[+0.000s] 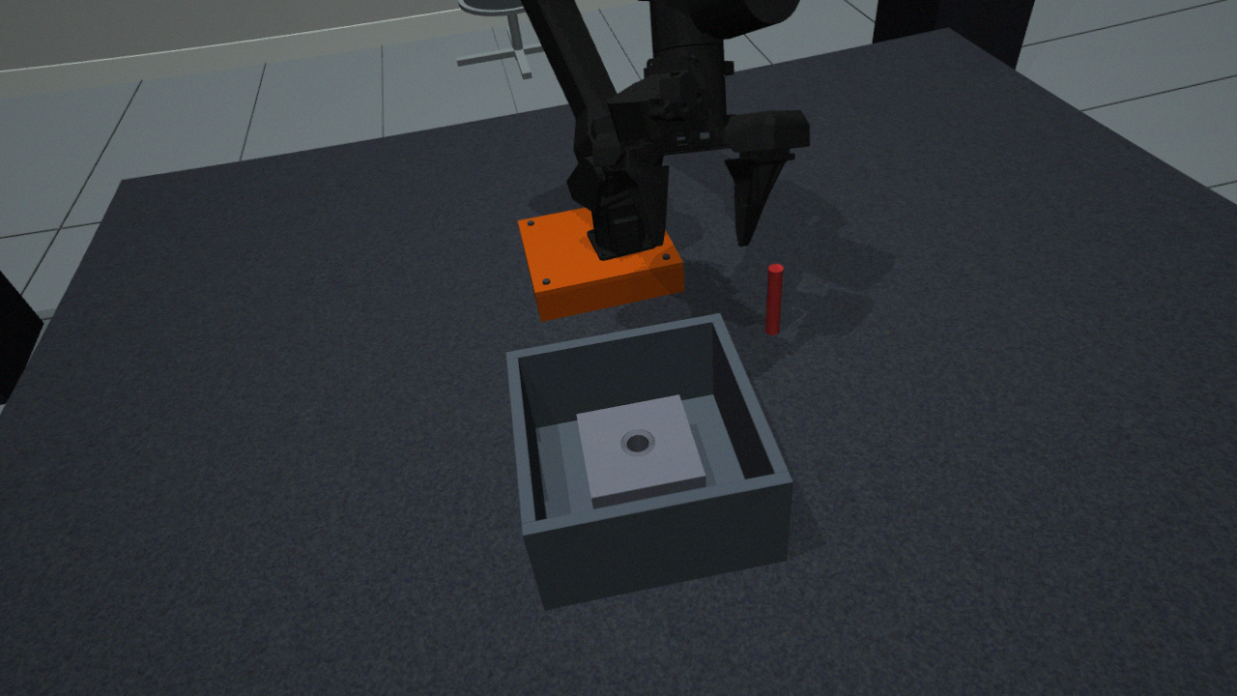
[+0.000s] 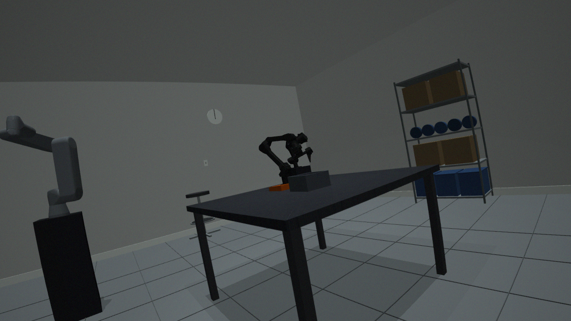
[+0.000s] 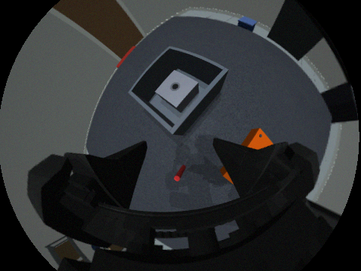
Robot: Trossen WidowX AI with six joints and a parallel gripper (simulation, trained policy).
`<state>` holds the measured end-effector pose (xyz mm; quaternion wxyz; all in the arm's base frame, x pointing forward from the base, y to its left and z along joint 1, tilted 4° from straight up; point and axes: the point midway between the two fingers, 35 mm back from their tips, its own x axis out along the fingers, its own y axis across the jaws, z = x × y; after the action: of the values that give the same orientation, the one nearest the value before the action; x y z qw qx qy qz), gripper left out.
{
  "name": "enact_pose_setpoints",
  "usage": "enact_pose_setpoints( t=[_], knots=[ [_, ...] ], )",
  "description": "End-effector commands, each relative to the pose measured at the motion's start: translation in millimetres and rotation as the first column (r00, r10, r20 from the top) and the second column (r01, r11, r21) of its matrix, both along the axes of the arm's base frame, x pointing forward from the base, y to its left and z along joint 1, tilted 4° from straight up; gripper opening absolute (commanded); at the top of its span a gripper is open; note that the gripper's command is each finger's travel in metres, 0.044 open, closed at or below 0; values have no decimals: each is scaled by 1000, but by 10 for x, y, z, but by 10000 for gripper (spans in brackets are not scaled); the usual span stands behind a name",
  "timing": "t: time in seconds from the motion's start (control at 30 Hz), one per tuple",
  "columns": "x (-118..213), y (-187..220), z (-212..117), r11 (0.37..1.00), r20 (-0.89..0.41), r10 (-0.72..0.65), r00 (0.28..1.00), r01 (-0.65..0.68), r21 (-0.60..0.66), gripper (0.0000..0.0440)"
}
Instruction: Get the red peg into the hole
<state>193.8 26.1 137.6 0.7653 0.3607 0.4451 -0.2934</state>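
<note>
Above a dark tabletop (image 1: 259, 432) (image 2: 255, 203) (image 3: 256, 90), the black claw (image 1: 702, 242) (image 2: 302, 161) (image 3: 180, 143) hangs with its fingers spread wide and nothing in its grasp. The red peg (image 1: 774, 299) (image 3: 180, 173) stands upright on the table below the claw, outside the open gray box (image 1: 657, 549) (image 2: 317, 181) (image 3: 201, 98).

That box sits ahead of the claw in the wrist view, near the peg but apart from it. On its floor lies a pale square plate (image 1: 605, 467) (image 3: 177, 99), its round hole (image 1: 637, 443) (image 3: 175, 86) unfilled.

The exterior view shows only the box's outside — neither peg nor plate can be made out there. It alone shows the wall clock (image 2: 214, 116) and, well beyond the claw, the full storage rack (image 2: 429, 74), stocked with cardboard boxes (image 2: 415, 95) and blue bins (image 2: 447, 183). The orange base (image 1: 561, 268) (image 2: 275, 187) (image 3: 259, 141), partly hidden behind a finger in the wrist view, appears in all three.
</note>
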Motion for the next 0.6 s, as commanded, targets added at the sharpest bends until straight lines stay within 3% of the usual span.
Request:
enact_pose_setpoints(
  t=[0.0,0.27,0.57],
  knots=[
    [-39,158,-30,999,-75,45,996,-44,19,440],
    [-162,526,-206,990,-263,140,954,-135,39,440],
    [-185,747,-471,979,-360,196,912,-200,25,440]
  ],
)
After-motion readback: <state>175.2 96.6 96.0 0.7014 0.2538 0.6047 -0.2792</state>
